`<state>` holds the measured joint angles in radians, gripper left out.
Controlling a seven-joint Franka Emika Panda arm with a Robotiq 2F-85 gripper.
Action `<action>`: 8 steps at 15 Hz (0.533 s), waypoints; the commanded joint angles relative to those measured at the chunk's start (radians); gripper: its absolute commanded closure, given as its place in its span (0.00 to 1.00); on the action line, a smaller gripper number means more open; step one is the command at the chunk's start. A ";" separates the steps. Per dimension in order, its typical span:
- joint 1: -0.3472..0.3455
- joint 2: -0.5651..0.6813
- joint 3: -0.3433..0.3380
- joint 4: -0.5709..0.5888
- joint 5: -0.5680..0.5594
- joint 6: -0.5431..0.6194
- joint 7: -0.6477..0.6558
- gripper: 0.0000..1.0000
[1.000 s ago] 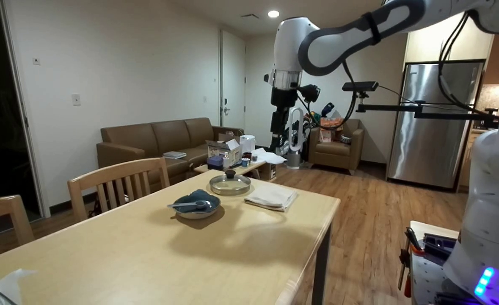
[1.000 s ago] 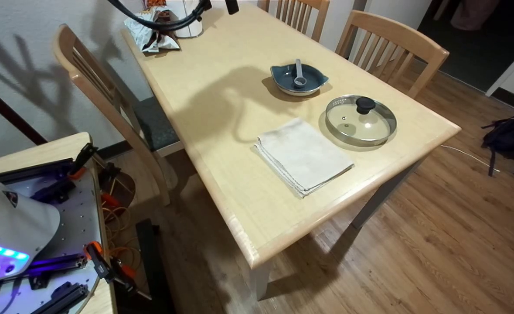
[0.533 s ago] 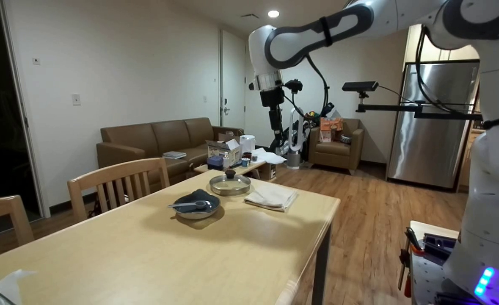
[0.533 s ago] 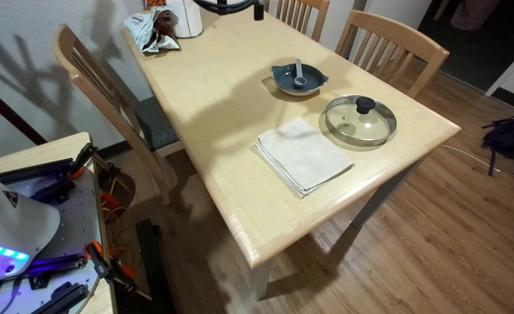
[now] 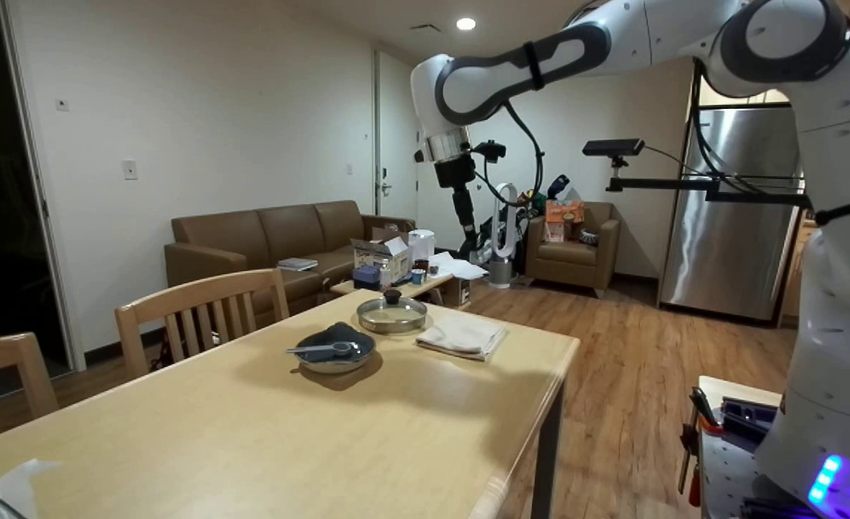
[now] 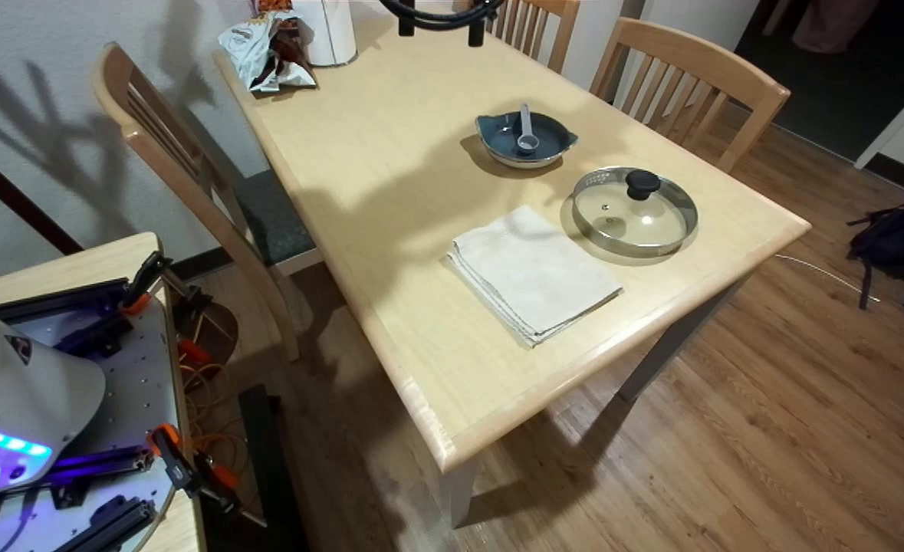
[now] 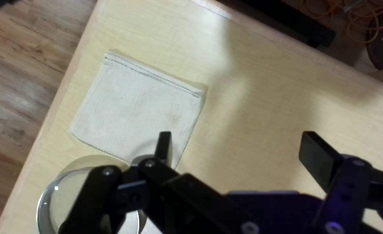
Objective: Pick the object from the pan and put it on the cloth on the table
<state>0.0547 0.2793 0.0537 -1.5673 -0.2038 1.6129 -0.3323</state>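
gripper (image 7: 236, 140) has shifted, fingers (image 7: 318, 161) spread wide (the pan (image 6: 551, 139) shows in both exterior views alone).

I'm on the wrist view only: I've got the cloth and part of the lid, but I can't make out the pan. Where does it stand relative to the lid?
Observer: In an exterior view, the blue pan stands apart from the glass lid, farther in from the end of the table nearest the cloth.
Operator: Good. What's in it?
Observer: In both exterior views, a grey measuring spoon.
Operator: Which way does its handle run?
Observer: Roughly away from the lid, its tip reaching out past the pan's edge.
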 commanded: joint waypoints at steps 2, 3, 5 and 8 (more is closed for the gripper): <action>-0.031 0.128 0.013 0.127 -0.022 0.002 -0.270 0.00; -0.032 0.173 0.014 0.176 -0.037 -0.009 -0.324 0.00; -0.038 0.266 0.017 0.289 -0.034 -0.078 -0.431 0.00; -0.032 0.241 0.009 0.242 -0.021 -0.083 -0.388 0.00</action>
<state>0.0290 0.5206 0.0536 -1.3266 -0.2207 1.5326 -0.7238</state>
